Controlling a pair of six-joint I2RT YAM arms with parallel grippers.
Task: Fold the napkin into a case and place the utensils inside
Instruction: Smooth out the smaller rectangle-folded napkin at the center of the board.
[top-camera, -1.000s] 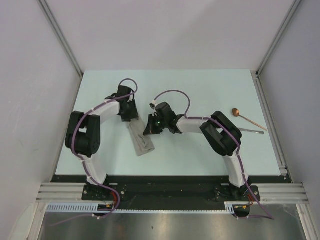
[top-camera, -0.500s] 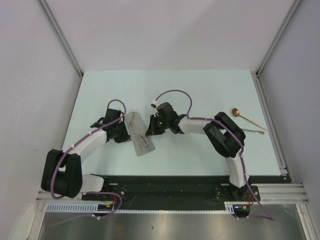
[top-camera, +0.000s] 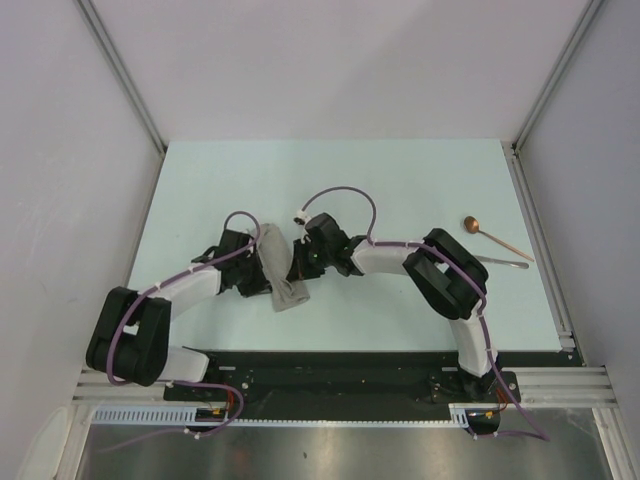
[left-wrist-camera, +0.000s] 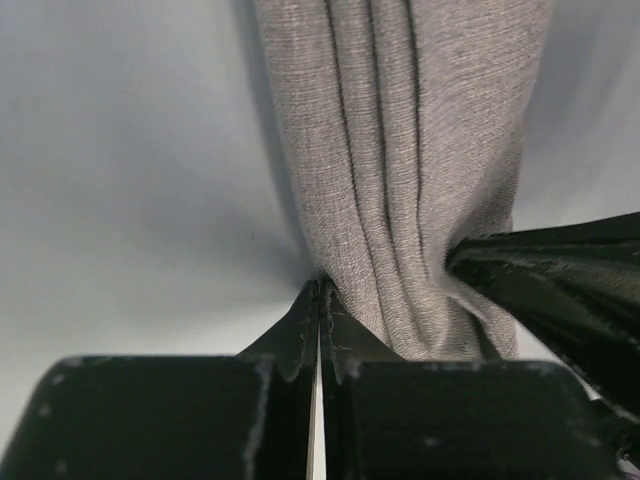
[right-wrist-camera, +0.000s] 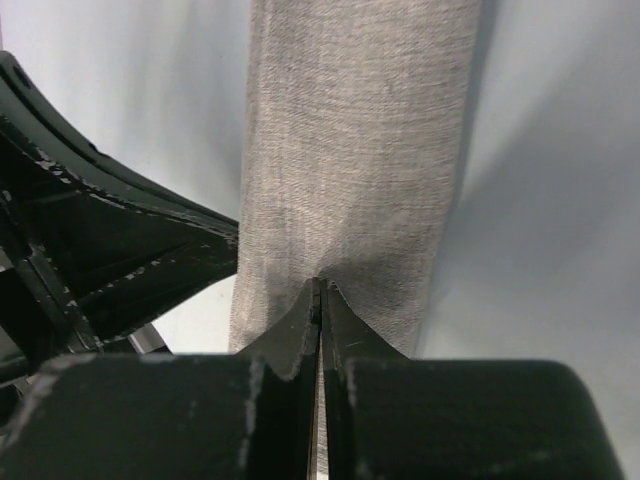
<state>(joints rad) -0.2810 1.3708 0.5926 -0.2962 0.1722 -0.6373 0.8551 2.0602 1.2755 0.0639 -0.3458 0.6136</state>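
The napkin (top-camera: 279, 268) lies folded into a narrow grey-beige strip at the table's middle. My left gripper (top-camera: 257, 275) is at its left edge, jaws shut, and its tips (left-wrist-camera: 320, 298) pinch the edge of the napkin (left-wrist-camera: 400, 150), whose layered folds bunch beside them. My right gripper (top-camera: 299, 264) is at the strip's right side, also shut. Its tips (right-wrist-camera: 320, 290) sit on the napkin (right-wrist-camera: 360, 150), where the cloth puckers around them. The utensils lie far right: a copper spoon (top-camera: 488, 235) and a thin silvery piece (top-camera: 503, 263).
Both arms bend inward over the pale table (top-camera: 400, 180), with their purple cables looping above them. A raised rail (top-camera: 540, 250) runs down the right edge, close to the utensils. The black mounting bar (top-camera: 330, 375) closes the near side.
My left arm swung down and back in to the napkin's left edge, and its jaws went from open to shut there. The strip lies at about the same angle as before. The right gripper barely shifted.
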